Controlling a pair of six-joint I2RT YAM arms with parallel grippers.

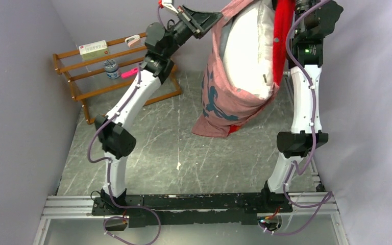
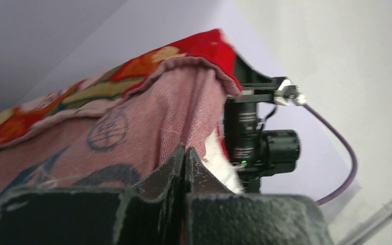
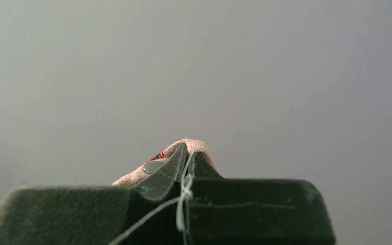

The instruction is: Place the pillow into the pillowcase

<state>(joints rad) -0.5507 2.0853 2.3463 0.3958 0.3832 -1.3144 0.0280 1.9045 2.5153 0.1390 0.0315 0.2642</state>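
The pillowcase [image 1: 219, 97] hangs high over the back of the table, paler pink side out, with a red edge [image 1: 283, 35] on the right. The white pillow [image 1: 250, 51] sits inside its open mouth, its top part showing. My left gripper [image 1: 218, 19] is shut on the case's left rim; in the left wrist view its jaws [image 2: 185, 153] pinch the pink cloth [image 2: 132, 138], with the pillow [image 2: 219, 158] just behind. In the right wrist view my right gripper [image 3: 189, 155] is shut on a pink fold of the pillowcase [image 3: 132, 176], a loose thread trailing over it.
A wooden rack [image 1: 81, 87] stands at the back left, with a flat box [image 1: 93, 48], a small jar [image 1: 112, 69] and a pink item [image 1: 129, 73] on it. Grey-purple walls close in on both sides. The case's lower corner touches the marbled tabletop [image 1: 184, 153].
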